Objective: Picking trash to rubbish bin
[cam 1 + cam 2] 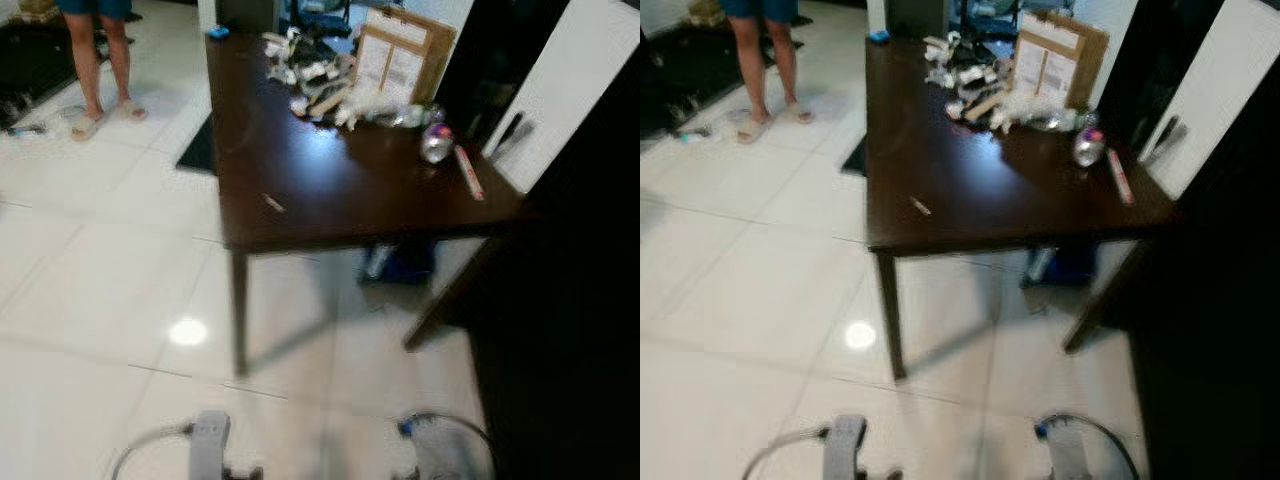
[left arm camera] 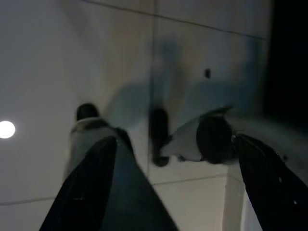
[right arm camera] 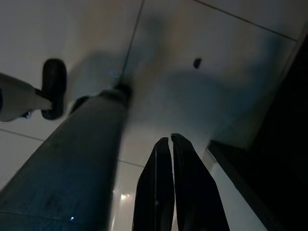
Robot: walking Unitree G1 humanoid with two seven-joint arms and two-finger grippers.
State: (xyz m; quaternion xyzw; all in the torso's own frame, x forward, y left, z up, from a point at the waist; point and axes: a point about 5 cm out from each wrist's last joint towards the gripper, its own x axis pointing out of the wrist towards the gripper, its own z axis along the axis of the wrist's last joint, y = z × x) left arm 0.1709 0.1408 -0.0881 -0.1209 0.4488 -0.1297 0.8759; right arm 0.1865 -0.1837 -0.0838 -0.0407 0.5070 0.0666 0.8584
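A heap of crumpled pale trash (image 1: 320,85) lies at the far end of the dark table (image 1: 330,190); one small scrap (image 1: 274,204) lies alone near its front edge.

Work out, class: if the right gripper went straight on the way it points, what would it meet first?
Most likely the floor. The right gripper hangs pointing down, fingers together, with bare tile ahead of its tips; depth is hard to judge.
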